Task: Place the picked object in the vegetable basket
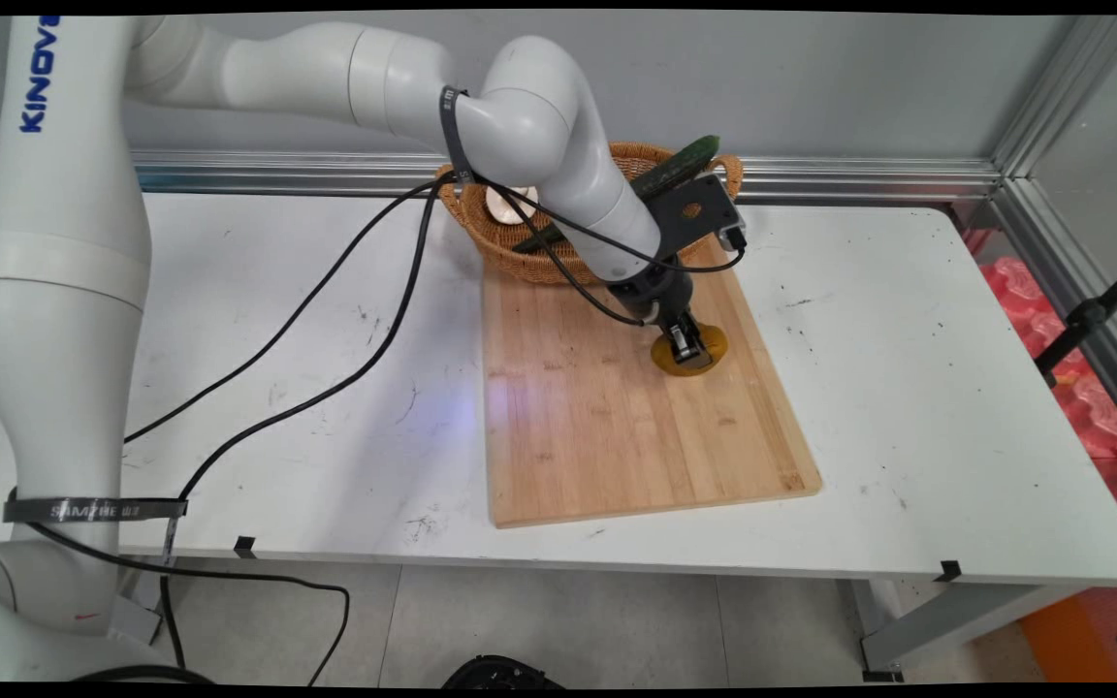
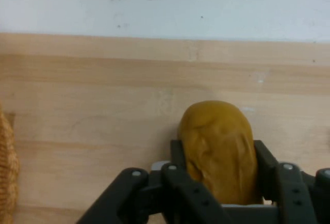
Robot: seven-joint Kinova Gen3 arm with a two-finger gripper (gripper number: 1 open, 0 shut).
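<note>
Now at the grasping step: gripper fingers pinching a potato on the cutting board, near the basket. Next, probably lifting, grip firm.

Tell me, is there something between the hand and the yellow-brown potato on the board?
Nothing visible. The hand already has its fingers on both sides of the potato, which lies on the cutting board. The wicker basket stands behind it, apart.

A robotics lab: white table framed by aluminium rail and bare grey wall.
</note>
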